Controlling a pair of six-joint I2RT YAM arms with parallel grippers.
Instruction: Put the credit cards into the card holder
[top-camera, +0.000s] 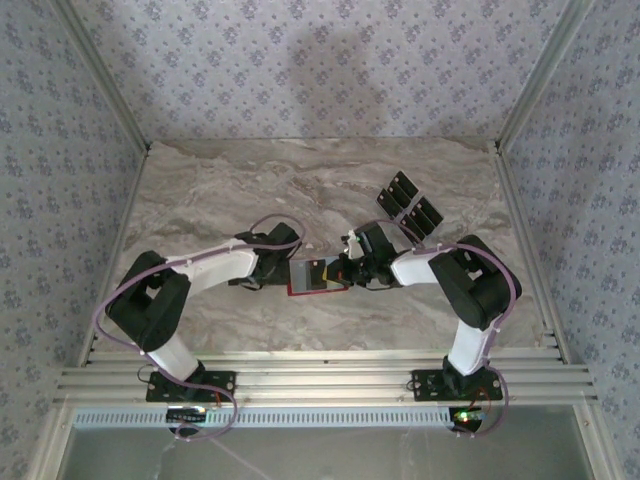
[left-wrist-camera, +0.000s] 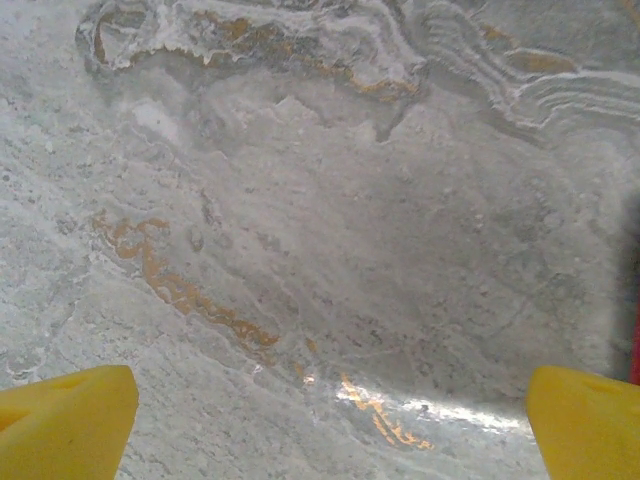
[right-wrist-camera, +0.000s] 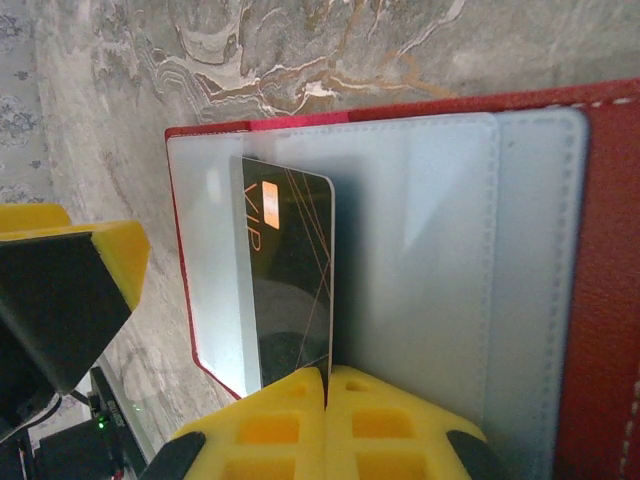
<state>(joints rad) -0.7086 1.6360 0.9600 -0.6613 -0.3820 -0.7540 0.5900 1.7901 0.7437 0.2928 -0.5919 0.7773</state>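
Right wrist view, nearest first. The right gripper has its ribbed yellow fingers pressed together on the near long edge of one black card. Judged purpose: an edge grip leaves the rest of the card free to slide forward. The card is thin, rigid and glossy, with rounded corners, an orange chip, "VIP" lettering and fine gold lines. It lies crosswise ahead of the fingers over the card holder, which lies opened flat. Whether its leading edge has entered a slot cannot be told.

The holder's cover is grained red leather with pale stitching. Its pockets are smooth, grey, faintly translucent sheets in overlapping layers. They face up, probably so that a card can go in along the surface.

Left wrist view: the left gripper stands spread to its widest with nothing between the fingertips, low over the veined, polished marble table. It is just beside the holder's far end, perhaps waiting to steady it.

Top external view: the other credit cards lie in two rows on the table, well beyond the right fingers.
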